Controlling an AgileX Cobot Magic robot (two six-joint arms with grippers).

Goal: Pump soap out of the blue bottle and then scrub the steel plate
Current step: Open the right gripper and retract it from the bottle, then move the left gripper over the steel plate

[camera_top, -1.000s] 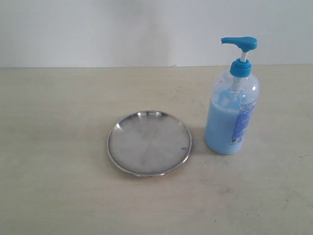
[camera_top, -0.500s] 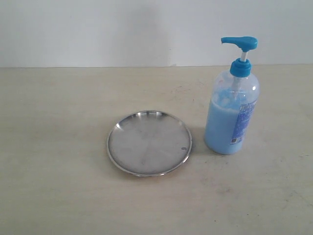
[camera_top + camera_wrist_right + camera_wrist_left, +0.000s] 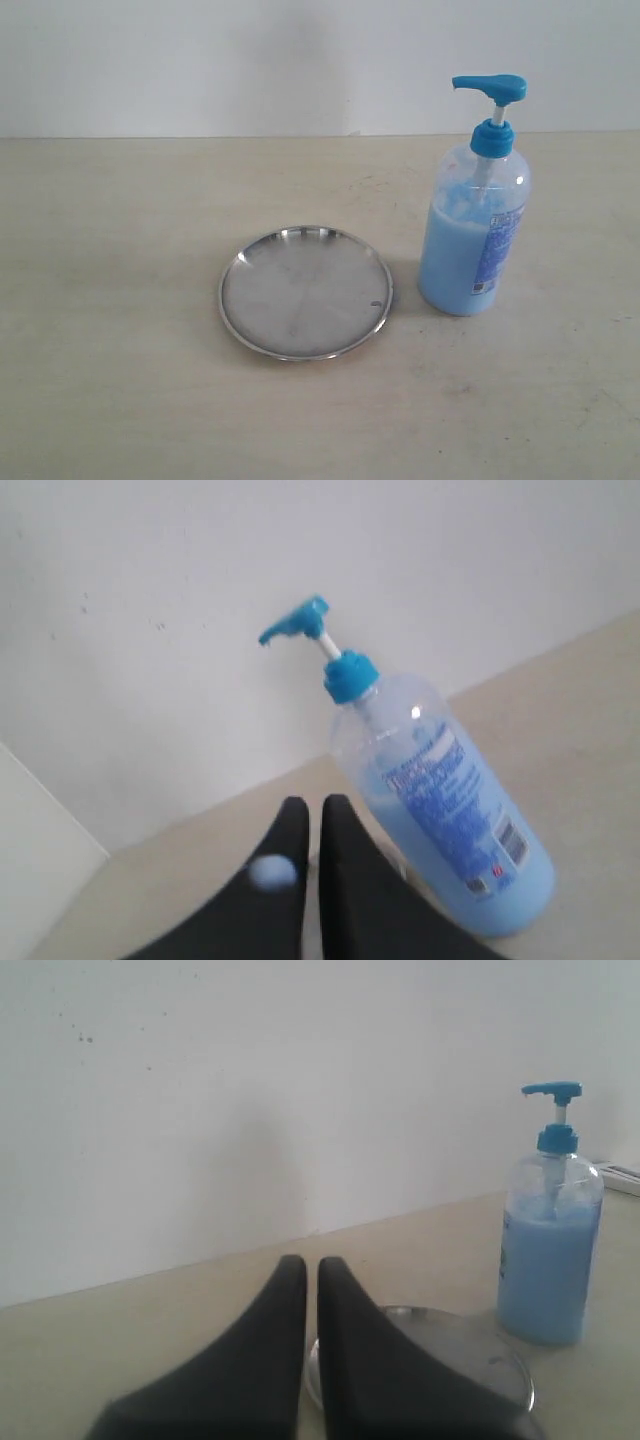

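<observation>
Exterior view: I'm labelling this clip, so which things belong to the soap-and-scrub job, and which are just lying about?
Job:
blue bottle
soap inside it
steel plate
left gripper
right gripper

Just there:
table
wall

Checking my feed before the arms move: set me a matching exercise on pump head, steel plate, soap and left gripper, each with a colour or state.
1 pump head
2 steel plate
3 soap
4 left gripper

A shiny silver-grey
B fingers together, empty
C bright blue
D light blue, inside the blue bottle

Pairs: 1-C, 2-A, 3-D, 4-B
</observation>
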